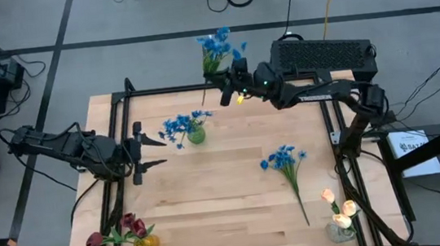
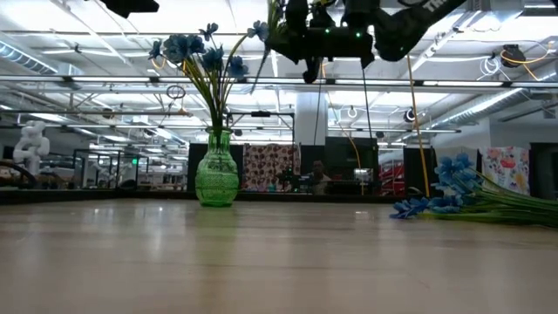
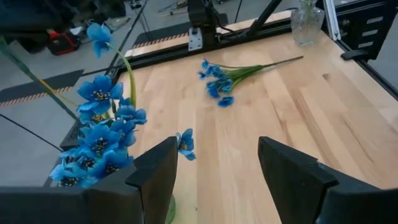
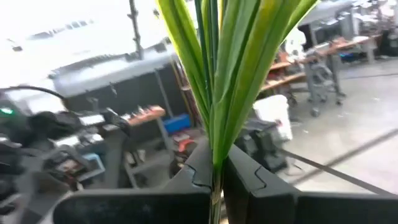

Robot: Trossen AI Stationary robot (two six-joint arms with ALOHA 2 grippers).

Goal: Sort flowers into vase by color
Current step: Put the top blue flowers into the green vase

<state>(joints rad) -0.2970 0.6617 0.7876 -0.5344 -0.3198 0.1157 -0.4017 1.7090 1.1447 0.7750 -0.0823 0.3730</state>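
Observation:
My right gripper (image 1: pixel 226 84) is up in the air at the table's far edge, shut on a bunch of blue flowers (image 1: pixel 216 48) whose blossoms lie beyond that edge. A green vase (image 1: pixel 196 134) stands on the table and has blue flowers (image 3: pixel 99 140) stuck in it by their stems. Another blue bunch (image 1: pixel 285 161) lies flat on the table right of centre. My left gripper (image 1: pixel 148 152) hovers open left of the green vase, with nothing between its fingers (image 3: pixel 152 177). My right gripper pinches the bunch's green stems (image 4: pixel 216 163) between its two fingers, just below where the leaves fan out. The fingers lie across the stems. The bunch is lifted clear of the table, and its lower stem end (image 1: pixel 205 101) sticks out past the fingers.
A yellow vase with dark red tulips (image 1: pixel 138 240) stands at the near left corner. At the near right corner is a clear vase with cream tulips (image 1: pixel 341 221). A black frame rail (image 1: pixel 167 90) runs along the table's far edge. Bare wood lies in the middle.

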